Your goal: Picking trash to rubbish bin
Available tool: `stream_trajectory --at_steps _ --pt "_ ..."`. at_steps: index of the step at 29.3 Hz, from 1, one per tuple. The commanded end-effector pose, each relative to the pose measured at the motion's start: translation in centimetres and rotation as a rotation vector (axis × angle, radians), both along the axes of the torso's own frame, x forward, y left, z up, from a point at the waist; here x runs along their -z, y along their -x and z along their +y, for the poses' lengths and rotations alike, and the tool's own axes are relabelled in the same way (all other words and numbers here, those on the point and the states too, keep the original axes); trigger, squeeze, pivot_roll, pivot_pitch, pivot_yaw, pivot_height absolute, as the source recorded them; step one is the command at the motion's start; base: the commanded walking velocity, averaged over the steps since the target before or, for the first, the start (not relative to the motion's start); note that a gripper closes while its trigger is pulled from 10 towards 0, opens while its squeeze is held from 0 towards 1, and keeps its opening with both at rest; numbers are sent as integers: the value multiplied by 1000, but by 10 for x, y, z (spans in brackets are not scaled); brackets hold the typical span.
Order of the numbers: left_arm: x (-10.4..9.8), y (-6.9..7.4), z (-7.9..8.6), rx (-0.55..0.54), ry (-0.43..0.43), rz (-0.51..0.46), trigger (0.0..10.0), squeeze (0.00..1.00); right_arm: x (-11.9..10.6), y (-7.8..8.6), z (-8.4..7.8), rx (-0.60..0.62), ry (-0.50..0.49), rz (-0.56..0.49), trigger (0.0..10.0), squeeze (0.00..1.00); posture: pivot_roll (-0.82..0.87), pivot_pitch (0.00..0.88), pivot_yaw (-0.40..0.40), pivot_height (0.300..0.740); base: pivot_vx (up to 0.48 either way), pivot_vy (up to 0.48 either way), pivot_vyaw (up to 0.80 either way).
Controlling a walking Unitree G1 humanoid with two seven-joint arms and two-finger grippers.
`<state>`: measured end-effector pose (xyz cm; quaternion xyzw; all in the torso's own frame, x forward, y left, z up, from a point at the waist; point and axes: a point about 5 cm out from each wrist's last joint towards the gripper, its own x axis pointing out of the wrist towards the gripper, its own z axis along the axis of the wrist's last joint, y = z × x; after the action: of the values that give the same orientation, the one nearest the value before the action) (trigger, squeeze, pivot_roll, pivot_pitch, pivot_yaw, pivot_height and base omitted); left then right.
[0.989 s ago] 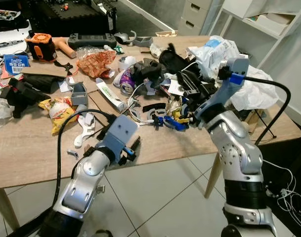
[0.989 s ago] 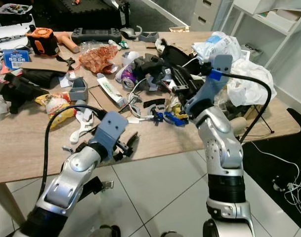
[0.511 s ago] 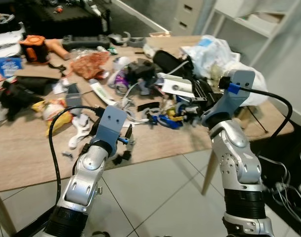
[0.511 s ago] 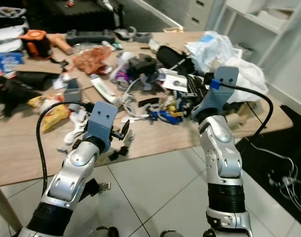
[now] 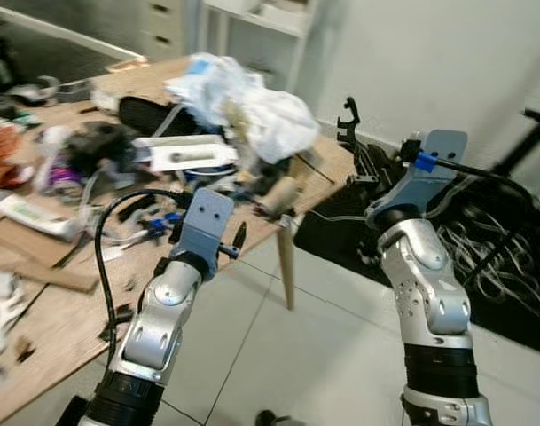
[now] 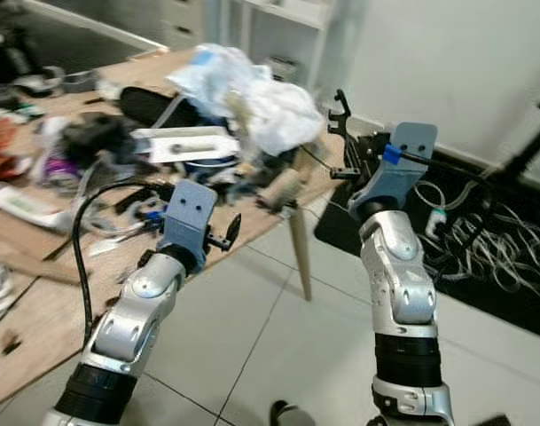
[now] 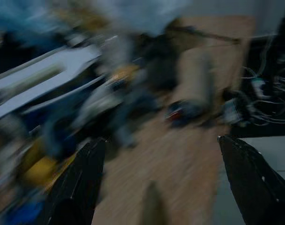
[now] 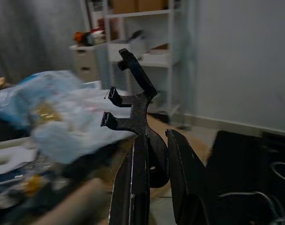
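Gripping black plastic bracket (image 8: 135, 105), right pincer (image 8: 154, 161) raised beyond table (image 5: 70, 311).

The robot has 2 silver arms built from rounded metal shells with small dark screw holes, each ending lower down in a black ribbed cuff. Behind the left hand (image 5: 237, 241) sits a grey-blue boxy wrist block with 2 small holes in its face, and a black cable loops from that block back along the arm. The right hand (image 6: 351, 146) has the same grey-blue block, marked with a bright blue clip where its black cable plugs in. Each hand carries 2 long black fingers (image 8: 133, 187).
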<state>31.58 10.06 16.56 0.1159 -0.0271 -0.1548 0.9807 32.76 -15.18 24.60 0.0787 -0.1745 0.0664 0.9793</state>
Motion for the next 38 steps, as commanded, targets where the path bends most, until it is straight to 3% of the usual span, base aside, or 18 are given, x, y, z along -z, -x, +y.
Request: stream_trajectory --at_steps 1,38 --pt "5 3 -6 30 -2 10 10000 0 0 2 -1 11 5 -18 10000 0 -53 143 -61 740 0 0 -800" --pt "4 4 -10 67 -25 0 10000 0 3 2 4 -6 8 -10 10000 0 -49 136 -65 740 0 0 -800"
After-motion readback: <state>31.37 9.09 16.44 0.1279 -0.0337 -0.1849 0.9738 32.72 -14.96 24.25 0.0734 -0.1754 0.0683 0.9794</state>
